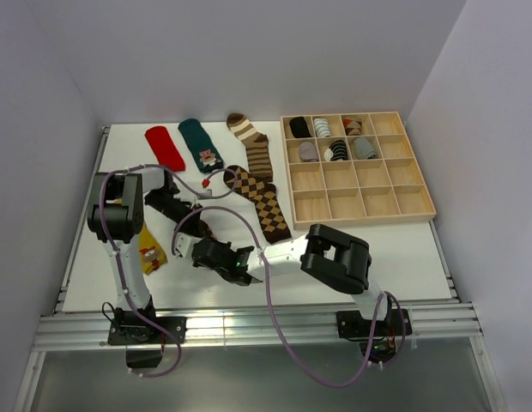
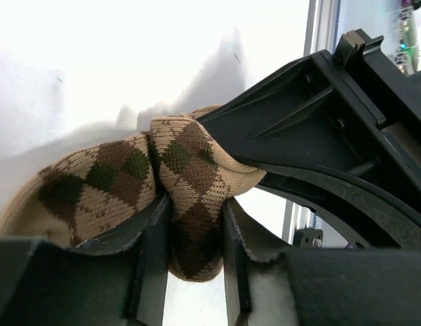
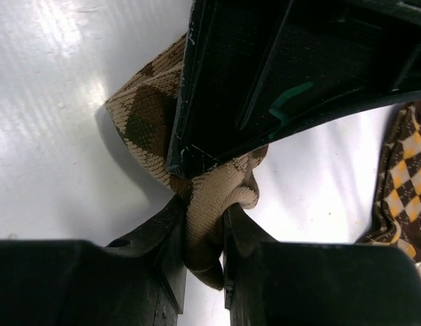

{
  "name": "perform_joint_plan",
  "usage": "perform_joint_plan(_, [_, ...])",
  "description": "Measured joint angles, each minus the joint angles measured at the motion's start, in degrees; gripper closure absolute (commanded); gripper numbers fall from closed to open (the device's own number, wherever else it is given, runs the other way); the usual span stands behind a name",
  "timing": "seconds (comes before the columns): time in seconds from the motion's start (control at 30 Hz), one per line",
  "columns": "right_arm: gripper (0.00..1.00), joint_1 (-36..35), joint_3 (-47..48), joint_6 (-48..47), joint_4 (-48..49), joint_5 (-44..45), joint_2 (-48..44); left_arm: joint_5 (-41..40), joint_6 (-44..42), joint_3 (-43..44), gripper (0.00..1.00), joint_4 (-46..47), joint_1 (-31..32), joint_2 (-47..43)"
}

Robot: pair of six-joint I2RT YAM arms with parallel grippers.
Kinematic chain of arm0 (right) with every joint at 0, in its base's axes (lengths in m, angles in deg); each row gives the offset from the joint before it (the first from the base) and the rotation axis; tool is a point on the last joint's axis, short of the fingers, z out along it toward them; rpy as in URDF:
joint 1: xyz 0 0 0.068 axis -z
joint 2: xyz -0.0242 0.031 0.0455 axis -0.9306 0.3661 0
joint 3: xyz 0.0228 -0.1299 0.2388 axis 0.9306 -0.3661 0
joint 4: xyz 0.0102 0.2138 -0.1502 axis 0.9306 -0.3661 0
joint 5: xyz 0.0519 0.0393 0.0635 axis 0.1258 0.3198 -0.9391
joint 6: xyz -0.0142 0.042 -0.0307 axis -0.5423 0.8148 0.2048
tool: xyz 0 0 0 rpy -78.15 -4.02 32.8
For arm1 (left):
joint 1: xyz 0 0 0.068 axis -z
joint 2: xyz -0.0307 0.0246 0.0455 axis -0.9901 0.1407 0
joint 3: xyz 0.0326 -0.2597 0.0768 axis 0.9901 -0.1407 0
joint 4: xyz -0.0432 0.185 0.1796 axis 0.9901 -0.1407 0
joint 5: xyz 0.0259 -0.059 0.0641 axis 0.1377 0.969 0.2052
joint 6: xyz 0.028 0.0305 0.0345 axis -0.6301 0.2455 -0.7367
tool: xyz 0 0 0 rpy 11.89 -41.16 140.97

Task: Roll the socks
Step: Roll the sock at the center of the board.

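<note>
A brown argyle sock (image 2: 190, 163) is bunched up between both grippers near the table's front left. My left gripper (image 2: 197, 234) is opening around a fold of it. My right gripper (image 3: 205, 234) is shut on its tan cuff (image 3: 210, 197). In the top view the left gripper (image 1: 197, 230) and right gripper (image 1: 204, 249) meet tip to tip and hide this sock. A different argyle sock (image 1: 266, 202) lies flat mid-table and also shows as a diamond-patterned sock (image 3: 400, 183) in the right wrist view. A red sock (image 1: 165, 146), a teal sock (image 1: 202, 144) and a striped sock (image 1: 253, 146) lie at the back. A mustard sock (image 1: 150, 249) lies under the left arm.
A wooden compartment tray (image 1: 433, 206) stands at the right, with rolled socks (image 1: 335, 137) in its upper cells. Purple cables (image 1: 249, 184) loop over the table between the arms. The table's front rail (image 1: 249, 330) runs along the near edge.
</note>
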Motion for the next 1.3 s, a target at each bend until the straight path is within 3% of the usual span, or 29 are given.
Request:
perform_joint_plan(0.5, [1.0, 0.83, -4.07, 4.13, 1.51, 2.69, -4.92, 0.63, 6.16, 5.27, 0.62, -1.29, 0.5, -4.2])
perform_joint_plan(0.7, [1.0, 0.22, -6.58, 5.03, -2.75, 3.21, -5.09, -0.26, 6.12, 5.27, 0.62, -0.48, -1.99, -4.74])
perform_joint_plan(0.87, [1.0, 0.13, -6.58, 5.22, -2.86, 3.48, -5.09, -1.88, 9.6, 4.09, 0.69, 3.96, -2.45, -6.27])
perform_joint_plan(1.3, [1.0, 0.13, -5.66, 6.6, -5.03, 3.45, -5.09, -6.1, 19.26, -0.09, 0.68, 15.21, -2.14, -8.57])
